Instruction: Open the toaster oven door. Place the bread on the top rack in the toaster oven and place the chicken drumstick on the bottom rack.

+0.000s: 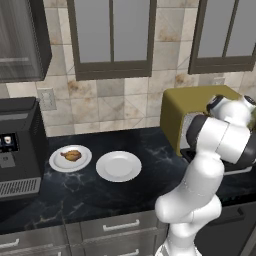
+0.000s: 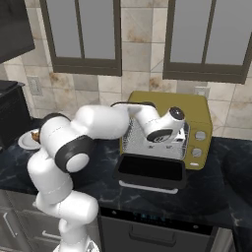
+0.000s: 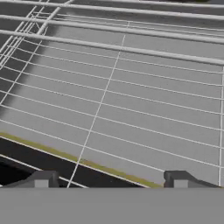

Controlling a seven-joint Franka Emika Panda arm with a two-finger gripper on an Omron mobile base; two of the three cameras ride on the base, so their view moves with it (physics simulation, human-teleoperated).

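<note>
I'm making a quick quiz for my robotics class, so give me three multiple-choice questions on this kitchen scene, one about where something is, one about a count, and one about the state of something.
1. Where does the chicken drumstick lie?
A. On the plate nearer the coffee machine
B. On the open oven door
C. On the bare counter

2. How many white plates stand on the counter?
A. One
B. Two
C. Three

3. How is the toaster oven door?
A. Shut
B. Folded down open
C. Taken off

Answers:
1 A, the brown piece sits on the left plate, beside the black machine.
2 B, the left base view shows that plate and an empty plate next to it.
3 B, the right base view shows the door lying flat in front of the toaster oven, its wire racks exposed.
</note>
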